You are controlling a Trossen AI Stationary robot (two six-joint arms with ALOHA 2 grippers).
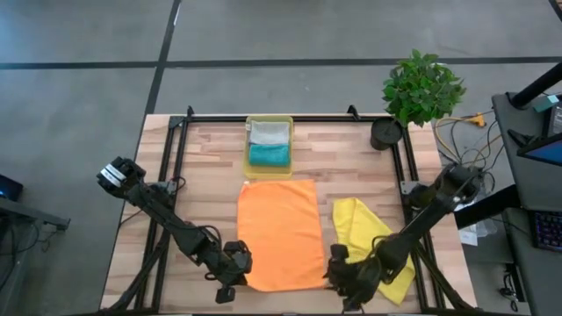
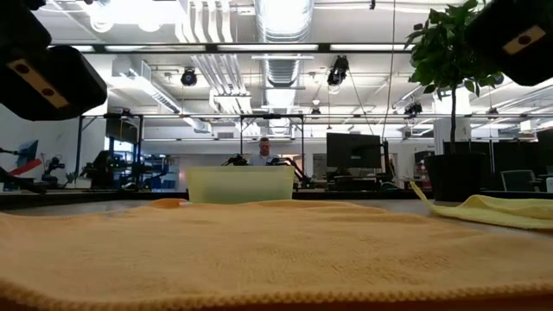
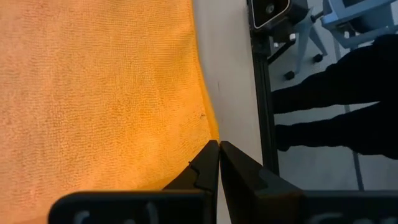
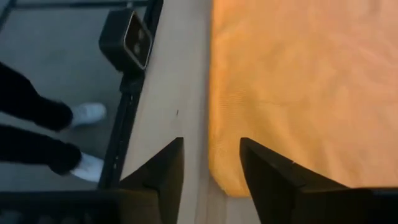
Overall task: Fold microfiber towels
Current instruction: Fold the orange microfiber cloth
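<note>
Both of your arms reach down to the near corners of the orange towel (image 1: 279,232), spread flat at the middle of the wooden table (image 1: 202,167).

Your left gripper (image 3: 219,154) sits at the towel's near left corner, its dark tapered fingers pressed together with the tips right at the cloth's edge, holding nothing you can see. Your right gripper (image 4: 210,155) hovers at the near right corner with its fingers apart, straddling the towel's border and the bare wood beside it. The orange cloth is a soft, finely napped rectangle with a rounded corner. The yellow towel (image 1: 367,239) lies rumpled just to its right, partly under your right arm. The light grey towel (image 1: 269,132) and teal towel (image 1: 269,155) rest folded in the translucent yellow tray (image 1: 248,161) at the table's far side.
</note>
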